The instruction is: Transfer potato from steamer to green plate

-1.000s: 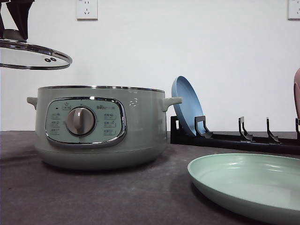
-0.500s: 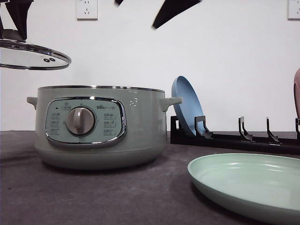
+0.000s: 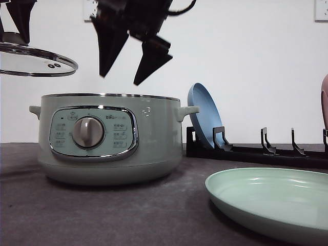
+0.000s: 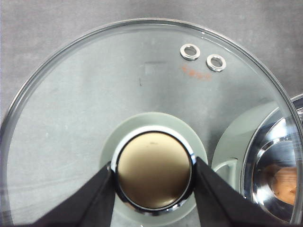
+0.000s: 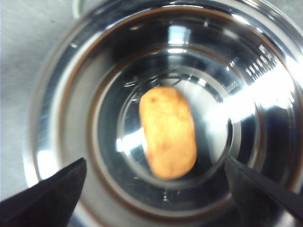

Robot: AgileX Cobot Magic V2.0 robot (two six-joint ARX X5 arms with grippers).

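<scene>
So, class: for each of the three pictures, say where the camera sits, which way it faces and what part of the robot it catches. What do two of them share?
Front view: low at table level, facing forward at the steamer and green plate; the open right gripper hangs above the pot.
Left wrist view: looks down on the glass lid, the left gripper shut on its knob.
Right wrist view: looks straight down into the steamer at the potato, fingertips spread.
Both wrist views share the potato.

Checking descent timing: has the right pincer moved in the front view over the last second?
Yes. The right pincer has come down into view, open above the steamer, right of the wall socket it now partly covers.
</scene>
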